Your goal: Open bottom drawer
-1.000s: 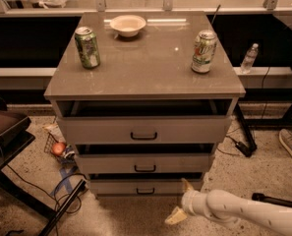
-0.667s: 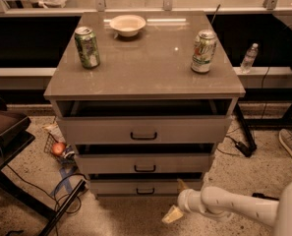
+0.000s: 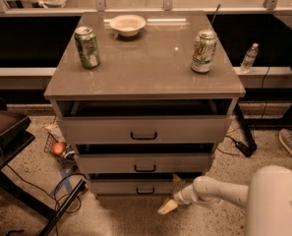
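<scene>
The bottom drawer (image 3: 135,187) is the lowest, slimmest front of the grey-beige cabinet (image 3: 145,77), with a small black bar handle (image 3: 145,191). A dark gap shows above its front panel. My gripper (image 3: 172,192) hangs low at the drawer's right end, just right of the handle, on a white arm (image 3: 219,191) that comes in from the lower right. It is open, one yellowish fingertip (image 3: 167,207) down near the floor and the other up by the drawer's top edge. Nothing is between them.
On the cabinet top stand a green can (image 3: 87,46), a white bowl (image 3: 128,24) and a second can (image 3: 204,50). A black stand (image 3: 62,208) and cables lie on the floor at the left, with a small basket holding an apple (image 3: 58,148). A bottle (image 3: 249,58) stands at the right.
The gripper has moved a little left and closer to the bottom drawer's front. More of the white arm now fills the lower right corner. The drawers look unchanged.
</scene>
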Controlling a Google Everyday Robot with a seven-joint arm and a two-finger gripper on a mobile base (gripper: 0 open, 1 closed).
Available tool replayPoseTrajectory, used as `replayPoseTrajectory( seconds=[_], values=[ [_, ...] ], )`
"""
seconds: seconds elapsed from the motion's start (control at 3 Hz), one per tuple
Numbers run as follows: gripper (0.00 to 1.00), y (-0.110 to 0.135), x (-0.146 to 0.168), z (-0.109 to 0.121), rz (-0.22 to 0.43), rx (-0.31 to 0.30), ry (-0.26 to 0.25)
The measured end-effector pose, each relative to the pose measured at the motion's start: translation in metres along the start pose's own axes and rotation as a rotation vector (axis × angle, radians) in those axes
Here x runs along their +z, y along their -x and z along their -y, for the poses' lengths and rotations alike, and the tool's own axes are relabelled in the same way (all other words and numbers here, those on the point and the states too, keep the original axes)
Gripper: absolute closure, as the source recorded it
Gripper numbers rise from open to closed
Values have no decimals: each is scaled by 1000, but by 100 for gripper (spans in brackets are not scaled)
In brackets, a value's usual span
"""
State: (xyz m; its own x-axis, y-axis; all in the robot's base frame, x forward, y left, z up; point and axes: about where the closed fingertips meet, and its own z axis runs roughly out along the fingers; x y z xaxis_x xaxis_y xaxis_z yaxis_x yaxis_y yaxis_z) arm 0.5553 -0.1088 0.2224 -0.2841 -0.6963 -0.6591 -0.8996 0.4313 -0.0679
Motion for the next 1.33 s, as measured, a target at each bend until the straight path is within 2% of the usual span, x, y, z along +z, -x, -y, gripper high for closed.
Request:
replayPoseTrajectory(
  seconds=[0.33,0.67,1.0,1.33],
  values=[
    [18,-2,20,13,-58,-15,8],
    [50,-7,36,19,-126,-39,9],
    [72,-15,33,15,-155,-45,2],
    [96,-13,31,15,-156,-45,2]
  ],
)
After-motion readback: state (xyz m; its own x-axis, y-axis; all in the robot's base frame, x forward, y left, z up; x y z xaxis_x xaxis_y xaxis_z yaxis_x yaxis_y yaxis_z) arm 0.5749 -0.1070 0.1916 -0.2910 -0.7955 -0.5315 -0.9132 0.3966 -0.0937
